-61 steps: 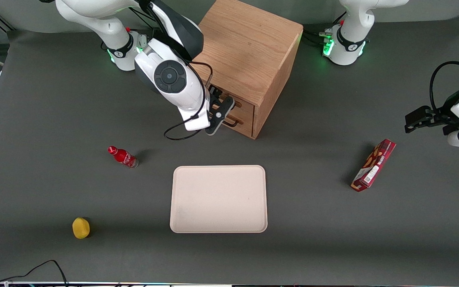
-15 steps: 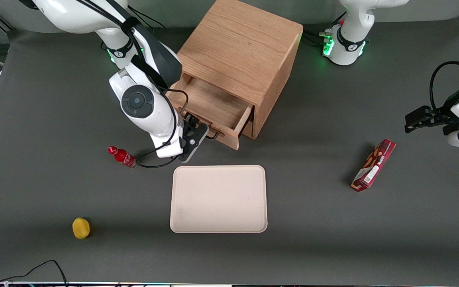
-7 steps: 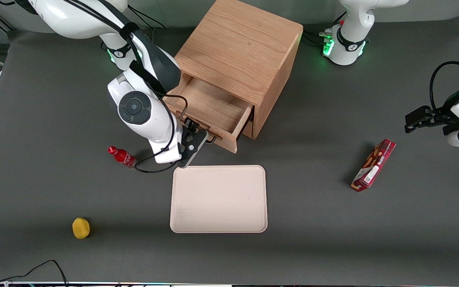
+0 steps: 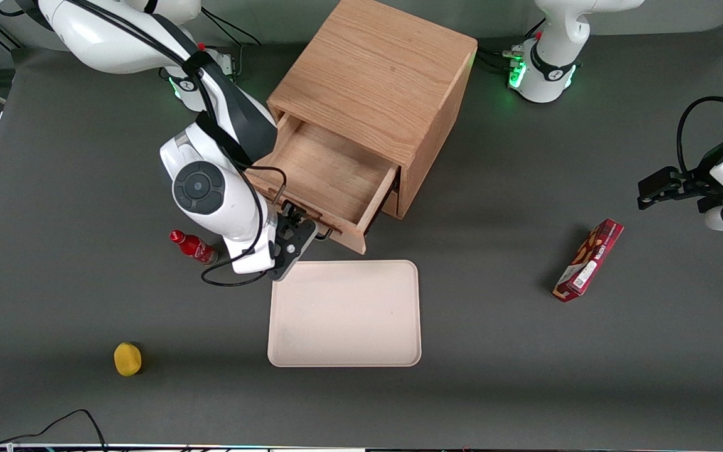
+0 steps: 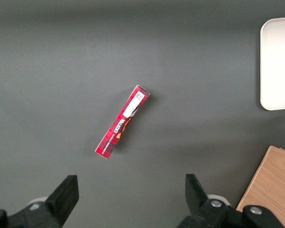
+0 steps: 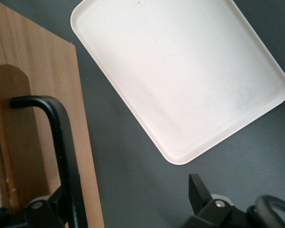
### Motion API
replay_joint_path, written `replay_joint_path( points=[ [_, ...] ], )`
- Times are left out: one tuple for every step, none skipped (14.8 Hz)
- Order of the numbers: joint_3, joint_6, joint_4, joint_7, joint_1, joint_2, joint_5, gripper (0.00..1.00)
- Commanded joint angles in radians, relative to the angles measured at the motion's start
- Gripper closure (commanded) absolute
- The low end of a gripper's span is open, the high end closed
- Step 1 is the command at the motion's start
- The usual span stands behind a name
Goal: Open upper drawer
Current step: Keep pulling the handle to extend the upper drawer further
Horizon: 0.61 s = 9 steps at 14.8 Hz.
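Observation:
The oak cabinet [image 4: 380,69] stands at the back of the table. Its upper drawer [image 4: 330,166] is pulled well out toward the front camera, and its light-wood inside shows empty. The thin black bar handle [image 4: 327,234] sits on the drawer front [image 6: 33,142]. My right gripper [image 4: 302,225] is at that handle. In the right wrist view the gripper [image 6: 126,194] is open, its fingers wide apart. The handle [image 6: 61,142] runs close beside one finger [image 6: 50,209]; the other finger [image 6: 199,190] hangs over bare table.
A cream tray [image 4: 344,312] lies just in front of the open drawer, nearer the front camera. A small red bottle [image 4: 193,246] stands beside my wrist, and a yellow object [image 4: 127,358] lies nearer the camera. A red box [image 4: 589,260] lies toward the parked arm's end.
The upper drawer went from shut to pulled far out. My gripper travelled with the handle toward the front camera and the tray, a little farther in each frame.

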Motion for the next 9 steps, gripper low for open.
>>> replay_joint_path(
  points=[
    [-0.024, -0.002, 0.043, -0.043, 0.002, 0.028, -0.026, 0.00],
    [-0.026, -0.002, 0.047, -0.051, 0.001, 0.028, -0.026, 0.00],
    [-0.027, -0.002, 0.051, -0.055, 0.001, 0.029, -0.027, 0.00],
    [-0.027, -0.002, 0.051, -0.065, -0.001, 0.031, -0.027, 0.00],
    [-0.042, -0.002, 0.051, -0.078, -0.001, 0.031, -0.024, 0.00],
    [-0.059, -0.002, 0.053, -0.080, -0.001, 0.031, -0.023, 0.00],
    [-0.064, -0.002, 0.053, -0.091, -0.002, 0.031, -0.023, 0.00],
    [-0.064, -0.002, 0.054, -0.101, -0.002, 0.036, -0.024, 0.00],
    [-0.066, -0.002, 0.072, -0.105, -0.004, 0.043, -0.024, 0.00]
  ],
)
